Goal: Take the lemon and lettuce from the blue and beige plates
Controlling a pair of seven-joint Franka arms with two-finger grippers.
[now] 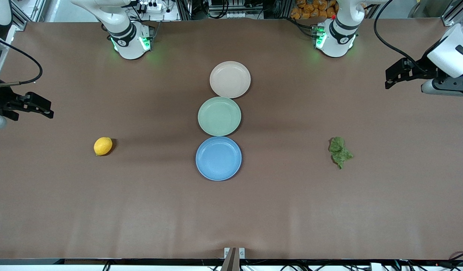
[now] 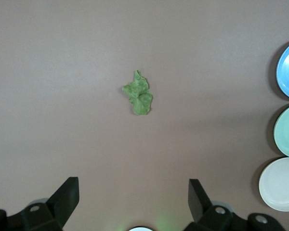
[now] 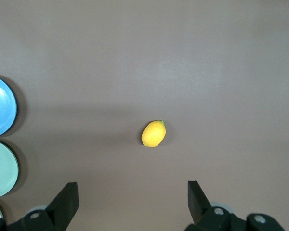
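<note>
A yellow lemon [image 1: 103, 146] lies on the bare brown table toward the right arm's end; it also shows in the right wrist view [image 3: 153, 134]. A green lettuce leaf [image 1: 340, 151] lies on the table toward the left arm's end and shows in the left wrist view [image 2: 138, 93]. The blue plate [image 1: 218, 158] and the beige plate [image 1: 230, 79] stand empty in the middle. My right gripper [image 1: 47, 107] [image 3: 132, 187] is open and empty, held above the table's right-arm end. My left gripper [image 1: 390, 78] [image 2: 134, 185] is open and empty, held above the left-arm end.
An empty green plate [image 1: 219, 116] stands between the beige and blue plates; the three touch in a line. The beige plate is farthest from the front camera, the blue nearest. Both arm bases [image 1: 131, 41] [image 1: 334, 37] stand at the table's back edge.
</note>
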